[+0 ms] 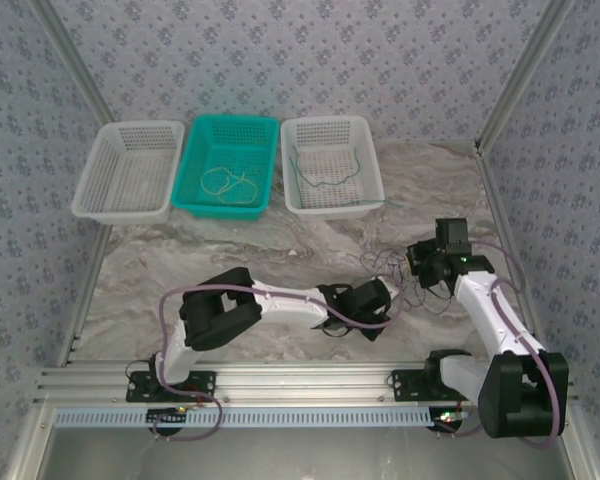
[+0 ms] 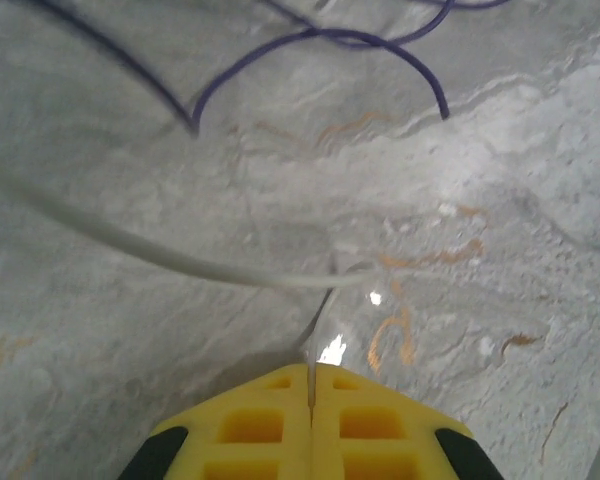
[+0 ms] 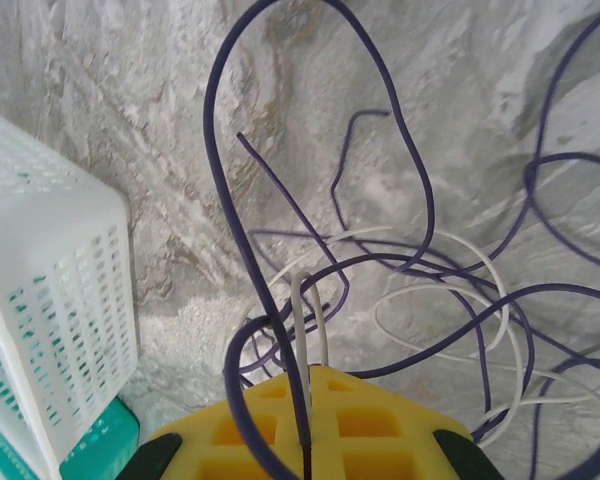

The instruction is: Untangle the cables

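Marbled table [image 1: 230, 255] carries the tangled cables [image 1: 400, 272] toward its right edge, between the arms. The left gripper [image 2: 310, 390] is pinched closed on a pale cable [image 2: 180, 262], while the right gripper [image 3: 306, 390] clamps a purple cable [image 3: 209, 120] with a pale strand, probably anchoring the knot.

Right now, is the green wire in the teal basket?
No, the green wire lies in the right-hand white basket, while the teal basket holds a pale yellow wire.
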